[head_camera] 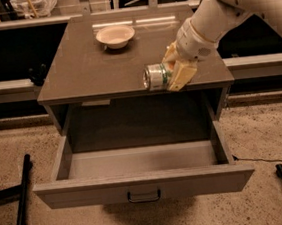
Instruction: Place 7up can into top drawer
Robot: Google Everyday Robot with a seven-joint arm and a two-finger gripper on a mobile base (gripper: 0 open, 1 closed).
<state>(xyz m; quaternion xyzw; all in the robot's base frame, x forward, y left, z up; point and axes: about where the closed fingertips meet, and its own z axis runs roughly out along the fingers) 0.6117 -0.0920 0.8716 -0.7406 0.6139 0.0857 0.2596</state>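
- The claw (171, 75) is clamped on the 7up can (156, 76). The can lies sideways in its grip with one shiny end sticking out beyond the fingers.
- The front edge of the tabletop (86, 70) runs just beneath the claw. Going straight down from here could knock the can or the fingers against that lip and twist the can loose.
- The top drawer (141, 159) stands open well below the claw and further forward, its pale inside bare. Letting go this high would likely send the can bouncing. Being on its side, it could roll against the front panel or over a wall.
- The grip appears to catch only one end of the can, so a jolt on the way down might lever it free.
- The bowl (116, 35) sits well behind the claw and looks like no hazard.
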